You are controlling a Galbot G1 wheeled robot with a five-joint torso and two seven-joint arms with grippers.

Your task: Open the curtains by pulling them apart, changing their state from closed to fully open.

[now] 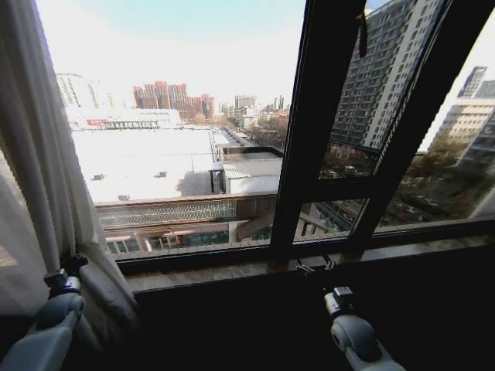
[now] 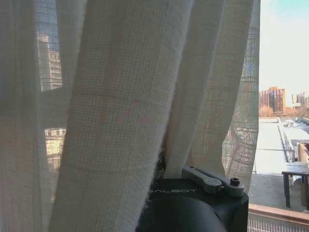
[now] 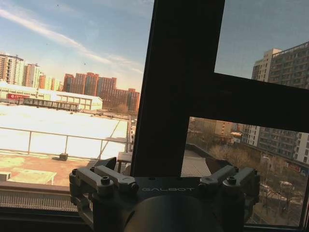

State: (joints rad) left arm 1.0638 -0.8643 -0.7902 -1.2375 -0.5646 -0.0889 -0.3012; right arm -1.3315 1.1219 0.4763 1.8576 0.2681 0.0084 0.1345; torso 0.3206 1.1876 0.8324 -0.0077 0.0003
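Gripping sheer curtains (image 1: 46,178) bunched left of window frame (image 1: 309,131): left gripper (image 1: 68,272) clenched on folds; right gripper (image 1: 315,267) released near the frame's base. Risk: thin fabric slipping free.

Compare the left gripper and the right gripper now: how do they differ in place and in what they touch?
The left gripper sits at the window's left edge, buried in the folds of the sheer curtain; the right gripper is at the sill before the dark window frame, touching no fabric. The right gripper's fingers are spread open with nothing between them; the left gripper's are hidden by cloth. Both are raised to sill height.
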